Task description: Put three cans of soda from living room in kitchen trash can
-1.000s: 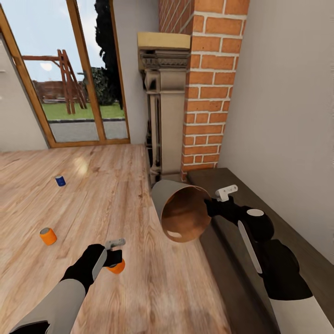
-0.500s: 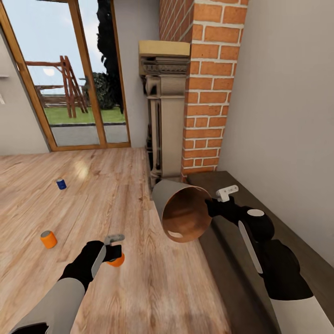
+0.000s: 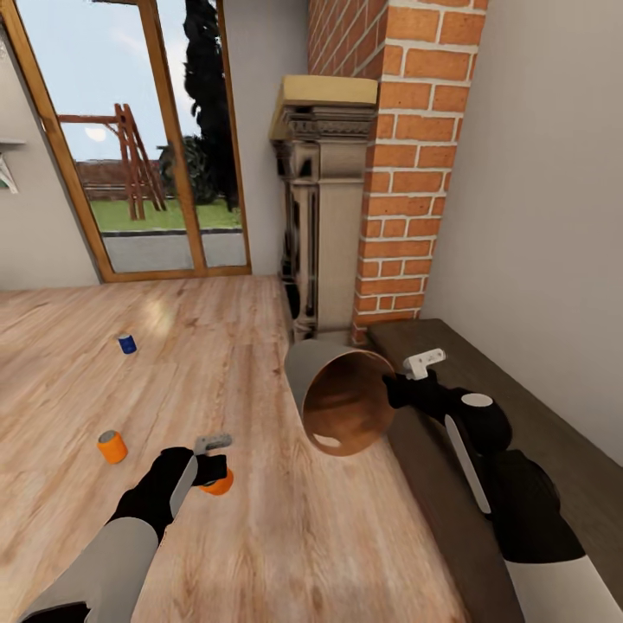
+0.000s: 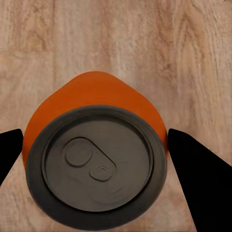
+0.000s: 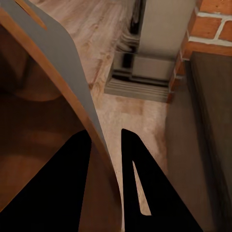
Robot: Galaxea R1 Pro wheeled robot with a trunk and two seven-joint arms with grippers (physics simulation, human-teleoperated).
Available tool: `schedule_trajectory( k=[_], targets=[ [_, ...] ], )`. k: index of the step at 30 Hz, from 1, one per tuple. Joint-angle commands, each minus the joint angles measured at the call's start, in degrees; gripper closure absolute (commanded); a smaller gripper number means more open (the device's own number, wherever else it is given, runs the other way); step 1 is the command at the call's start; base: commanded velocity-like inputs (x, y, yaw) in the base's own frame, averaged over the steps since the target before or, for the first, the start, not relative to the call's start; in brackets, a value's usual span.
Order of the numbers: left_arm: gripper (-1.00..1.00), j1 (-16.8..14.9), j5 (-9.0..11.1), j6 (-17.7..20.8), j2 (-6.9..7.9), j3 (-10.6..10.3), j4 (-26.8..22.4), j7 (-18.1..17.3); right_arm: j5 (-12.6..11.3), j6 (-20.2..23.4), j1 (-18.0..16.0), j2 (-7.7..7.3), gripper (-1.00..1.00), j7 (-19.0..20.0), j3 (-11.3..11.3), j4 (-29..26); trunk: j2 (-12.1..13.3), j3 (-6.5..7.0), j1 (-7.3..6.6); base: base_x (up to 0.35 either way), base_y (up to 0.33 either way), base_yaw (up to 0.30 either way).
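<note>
My left gripper (image 3: 211,468) is shut on an orange can of soda (image 3: 217,483) low over the wood floor. In the left wrist view the can's grey top (image 4: 96,162) sits between both fingers (image 4: 200,176), which touch its sides. A second orange can (image 3: 112,446) stands on the floor to the left, and the dark blue can (image 3: 127,343) stands farther back. My right gripper (image 3: 396,391) is shut on the rim of the trash can (image 3: 305,370), held tilted on its side with its brown inside (image 3: 346,407) facing me. Its wall (image 5: 63,67) runs between the right fingers (image 5: 140,183).
An ornate fireplace (image 3: 324,199) and a red brick chimney (image 3: 407,173) stand behind the trash can. A dark low ledge (image 3: 554,433) runs along the right wall under my right arm. Wood-framed glass doors (image 3: 130,138) close the back left. Plank floor (image 3: 216,346) spreads out ahead.
The whole picture has shifted right, so the camera has moved. Both grippers keep their holds, and the left one with its orange can sits slightly higher in the view.
</note>
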Motion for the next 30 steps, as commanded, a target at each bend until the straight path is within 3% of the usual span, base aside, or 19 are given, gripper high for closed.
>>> schedule_trajectory(
  k=[1,10,12,14,19,21,27,30],
  targets=[
    [1.0,0.0,-0.05,0.1,0.0,0.01,-0.26,-1.0,-0.68,-0.02,0.06,-0.07,1.0,0.1,-0.06,-0.03,-0.01,0.01,-0.01,0.0,0.281,0.0],
    [1.0,0.04,-0.11,0.53,0.16,-0.07,-4.14,-4.02,-0.76,-0.3,1.53,-0.43,1.0,0.33,-1.4,0.07,-0.01,0.01,-0.01,0.0,0.282,0.0],
    [1.0,0.1,-0.12,0.83,0.8,-0.08,-6.0,-6.23,-0.77,-0.33,1.76,-0.46,1.0,0.6,-1.84,0.08,-0.01,0.01,-0.01,0.0,0.282,0.0],
    [1.0,0.34,-0.13,1.6,2.43,-0.06,-8.91,-9.91,-0.8,-0.35,2.05,-0.55,1.0,0.92,-2.11,0.08,-0.01,0.01,-0.01,0.0,0.282,0.0],
    [1.0,0.54,-0.13,3.45,3.97,-0.04,-14.07,-13.17,-0.9,-0.33,3.41,-0.68,1.0,1.23,-2.44,0.01,-0.01,0.01,-0.01,0.0,0.282,0.0],
    [1.0,0.64,-0.19,5.03,4.37,-0.06,-17.38,-13.86,-1.06,-0.19,4.09,-2.0,1.0,1.5,-2.48,0.0,-0.01,0.01,-0.01,0.0,0.282,0.0],
    [1.0,1.58,-0.22,6.33,5.24,-0.08,-19.75,-16.24,-1.27,0.0,4.57,-4.44,1.0,4.2,-2.76,0.0,-0.01,0.01,-0.01,0.0,0.282,0.0],
    [1.0,2.24,-0.22,6.6,6.33,-0.08,-20.43,-19.26,-1.24,0.13,5.2,-5.4,1.0,7.94,-5.81,0.0,-0.01,0.01,-0.01,0.0,0.282,0.0]
  ],
)
